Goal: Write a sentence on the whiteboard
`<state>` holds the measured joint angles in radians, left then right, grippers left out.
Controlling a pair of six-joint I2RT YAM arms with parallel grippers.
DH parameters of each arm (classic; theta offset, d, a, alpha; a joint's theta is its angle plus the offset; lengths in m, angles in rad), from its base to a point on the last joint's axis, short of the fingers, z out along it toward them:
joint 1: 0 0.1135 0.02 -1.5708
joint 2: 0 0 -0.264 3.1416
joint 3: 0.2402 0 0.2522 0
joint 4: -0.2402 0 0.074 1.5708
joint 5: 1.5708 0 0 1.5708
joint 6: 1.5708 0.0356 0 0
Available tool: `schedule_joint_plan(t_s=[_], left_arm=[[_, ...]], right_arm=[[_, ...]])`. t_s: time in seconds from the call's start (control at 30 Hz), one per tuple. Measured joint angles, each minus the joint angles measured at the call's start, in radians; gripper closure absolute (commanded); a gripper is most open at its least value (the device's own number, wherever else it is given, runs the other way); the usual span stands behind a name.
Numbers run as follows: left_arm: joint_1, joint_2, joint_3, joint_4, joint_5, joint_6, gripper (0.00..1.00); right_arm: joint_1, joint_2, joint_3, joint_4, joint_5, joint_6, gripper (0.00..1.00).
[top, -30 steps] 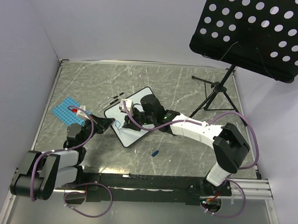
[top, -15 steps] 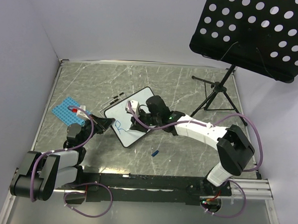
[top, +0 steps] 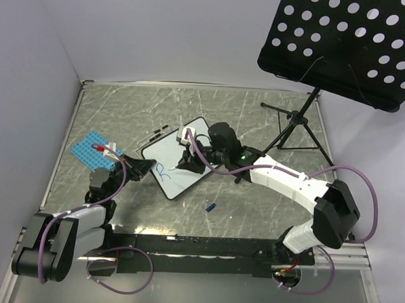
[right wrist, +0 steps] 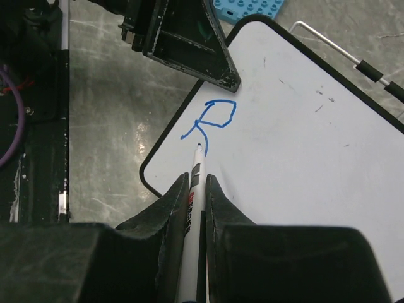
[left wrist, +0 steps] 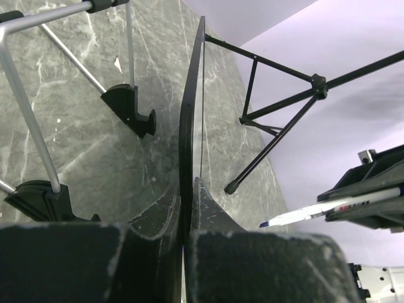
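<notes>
- Grey marbled table (top: 258, 120) fills the walled-in cell, with both arm bases at its near edge.
- Nearest of the loose things is a small blue cap (top: 211, 207), lying well apart from the writing, likely so it cannot get in the marker's way.
- Next, the left gripper (left wrist: 187, 189) is pinched tight on the near-left edge of the whiteboard (right wrist: 303, 145). I judge this grip is there to steady the board against the push of the pen.
- The whiteboard sits mid-table, turned at an angle to both arms.
- Of the sentence (right wrist: 213, 124), only one blue letter, an "R", shows near the clamped corner, so the task looks barely begun.
- The right gripper (right wrist: 197, 180) is closed narrow on the marker (right wrist: 192, 208), its tip to the right of the "R", lifted clear of the surface.
- Off to the left lies a blue studded plate (top: 88, 149), beside the left arm.
- Farthest back, a black perforated music stand (top: 351, 44) overhangs the right corner.
</notes>
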<state>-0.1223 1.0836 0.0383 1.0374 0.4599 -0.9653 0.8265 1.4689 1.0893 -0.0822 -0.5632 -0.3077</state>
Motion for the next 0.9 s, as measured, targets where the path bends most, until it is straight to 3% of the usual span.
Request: schedule_joint_plan(t_s=[0.9], left_arm=[[0.0, -0.026, 0.0, -0.026, 0.006, 0.029, 0.99]], right_arm=[[-0.011, -0.01, -0.051, 0.018, -0.025, 0.011, 1.0]])
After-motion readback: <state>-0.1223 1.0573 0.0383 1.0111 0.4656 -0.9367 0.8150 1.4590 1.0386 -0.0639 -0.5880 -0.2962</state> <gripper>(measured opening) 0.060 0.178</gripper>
